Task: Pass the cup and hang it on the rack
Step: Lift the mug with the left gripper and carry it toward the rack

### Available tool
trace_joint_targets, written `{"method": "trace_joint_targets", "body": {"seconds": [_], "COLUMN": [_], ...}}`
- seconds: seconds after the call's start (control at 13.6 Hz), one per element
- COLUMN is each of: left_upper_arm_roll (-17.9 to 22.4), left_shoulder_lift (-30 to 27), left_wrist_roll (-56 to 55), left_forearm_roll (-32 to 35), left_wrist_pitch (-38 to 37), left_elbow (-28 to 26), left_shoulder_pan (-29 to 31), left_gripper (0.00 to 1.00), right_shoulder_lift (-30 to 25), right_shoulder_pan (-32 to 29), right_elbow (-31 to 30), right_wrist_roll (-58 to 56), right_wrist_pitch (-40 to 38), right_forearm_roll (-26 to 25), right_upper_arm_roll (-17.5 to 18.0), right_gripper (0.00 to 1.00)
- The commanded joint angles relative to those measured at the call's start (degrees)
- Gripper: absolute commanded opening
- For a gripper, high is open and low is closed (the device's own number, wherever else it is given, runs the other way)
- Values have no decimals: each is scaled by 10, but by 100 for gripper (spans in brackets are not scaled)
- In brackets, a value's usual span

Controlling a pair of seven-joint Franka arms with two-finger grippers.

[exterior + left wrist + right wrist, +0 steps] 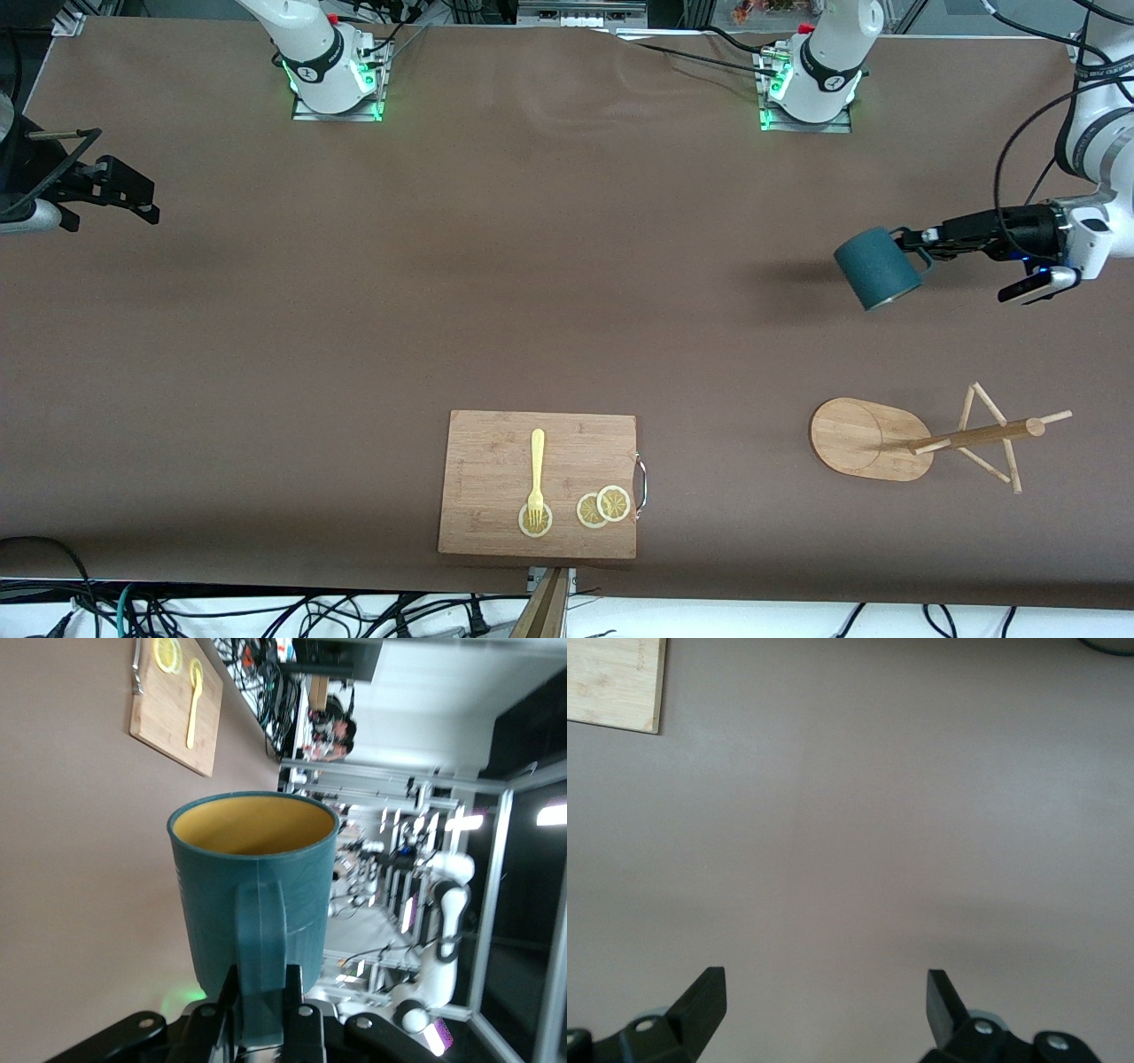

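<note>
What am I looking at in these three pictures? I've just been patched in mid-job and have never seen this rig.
Two white robot arms are bolted along one edge of a brown table. The wide picture comes from a high camera facing them; the other two come from cameras on each arm's wrist.

The left gripper is up in the air over the table at the left arm's end, with its fingers shut on the handle of a teal mug, which is tipped on its side. The left wrist view shows its yellow inside.

The right gripper waits open over bare table at the right arm's end, holding nothing.

On the table, nearer the front camera, lie a bamboo cutting board carrying a yellow fork and three lemon slices, and a bamboo mug rack.
</note>
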Motion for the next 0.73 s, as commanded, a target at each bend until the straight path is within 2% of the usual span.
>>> {"method": "trace_joint_targets", "body": {"seconds": [0.0,0.15,0.29,0.44,0.66], "left_upper_arm_roll": [-6,-6,-6,-6,-6], "left_shoulder_lift": [28,35,60,101,152], "left_wrist_roll": [-91,-142,-147,-151,-151], "left_forearm_roll": [-50,-82,-94,-123,-147], "left_wrist_pitch": [-27,-27,-28,-44,-53], "left_elbow": [18,20,43,82,139], "left_shoulder_pan": [26,37,48,54,62], "left_gripper": [0,0,0,0,0], "right_shoulder_lift": [-6,-6,-6,-6,-5], "right_shoulder_pan": [0,2,3,32,32], "right_elbow": [5,5,5,5,5], "right_wrist_roll": [4,4,4,4,4], "right_wrist_pitch": [-12,-12,-12,-12,-12], "right_forearm_roll": [7,7,7,7,8], "right_upper_arm_roll": [-1,-2,-3,-26,-30], "right_gripper": [100,100,100,100,100]}}
